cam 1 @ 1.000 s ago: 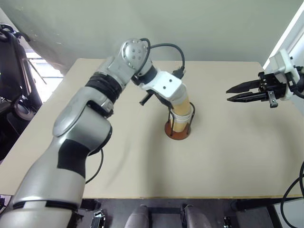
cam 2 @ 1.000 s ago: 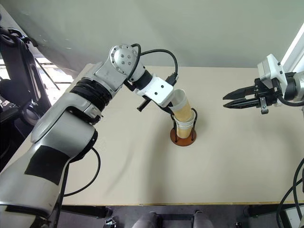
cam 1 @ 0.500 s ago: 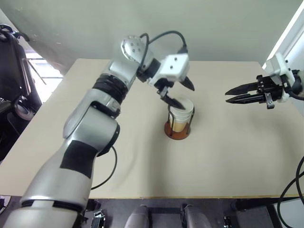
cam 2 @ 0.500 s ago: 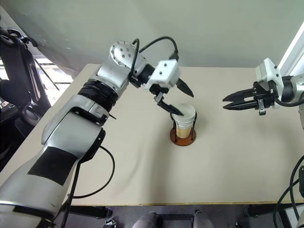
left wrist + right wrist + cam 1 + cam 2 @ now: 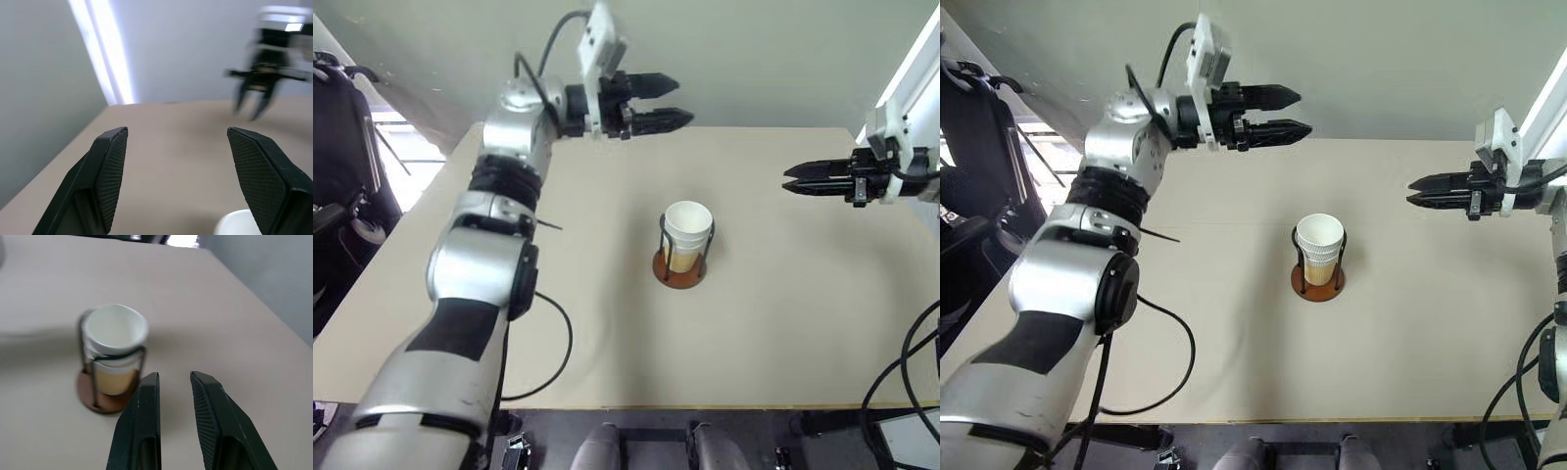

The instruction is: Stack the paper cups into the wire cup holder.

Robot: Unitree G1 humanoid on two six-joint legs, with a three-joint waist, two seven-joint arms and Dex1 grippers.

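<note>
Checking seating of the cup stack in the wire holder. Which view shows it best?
Right eye view: the paper cups stand nested and upright inside the wire cup holder, unobstructed, base visible. Left eye view shows the same. Right wrist view shows them closer but blurred. Left wrist view catches just a sliver of white rim.

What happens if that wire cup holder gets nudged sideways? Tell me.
The wire cup holder would probably slide or tip easily: its disc base is small and its wire loops are thin. The paper cups stacked in it rise above the loops, so the load likely sits high. Thin paper walls would likely crush under a hard squeeze.
</note>
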